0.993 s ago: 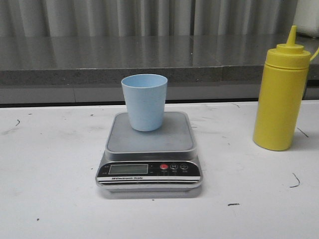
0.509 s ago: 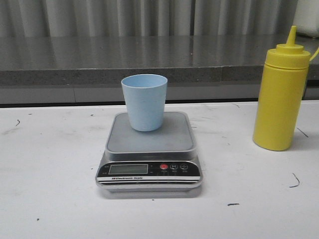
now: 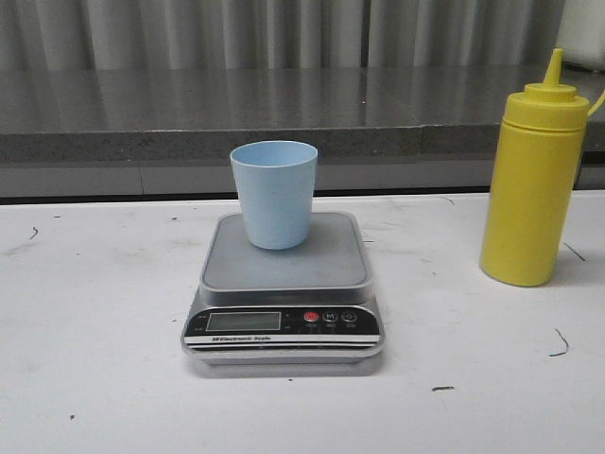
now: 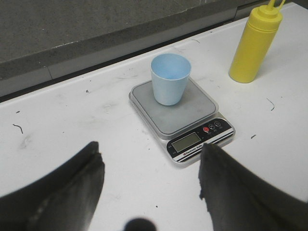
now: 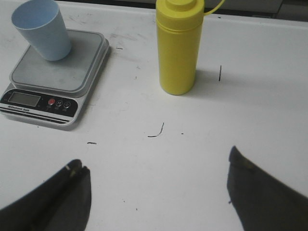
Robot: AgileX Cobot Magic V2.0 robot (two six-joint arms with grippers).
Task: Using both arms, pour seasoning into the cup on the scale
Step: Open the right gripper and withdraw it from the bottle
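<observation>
Two grippers: left gripper point(image 4: 151, 175) part open and right gripper point(image 5: 159, 190) spread wide, both holding nothing.
Cup point(image 3: 274, 194): upright on the scale point(image 3: 284, 284), toward its back edge.
Seasoning point(image 3: 533, 180): upright near the bench's point(image 3: 95, 312) right edge, apart from the scale.

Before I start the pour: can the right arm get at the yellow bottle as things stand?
Probably yes. The right claw is open and faces the yellow bottle, which stands upright with only bare table in between. The scale sits off to one side.
</observation>
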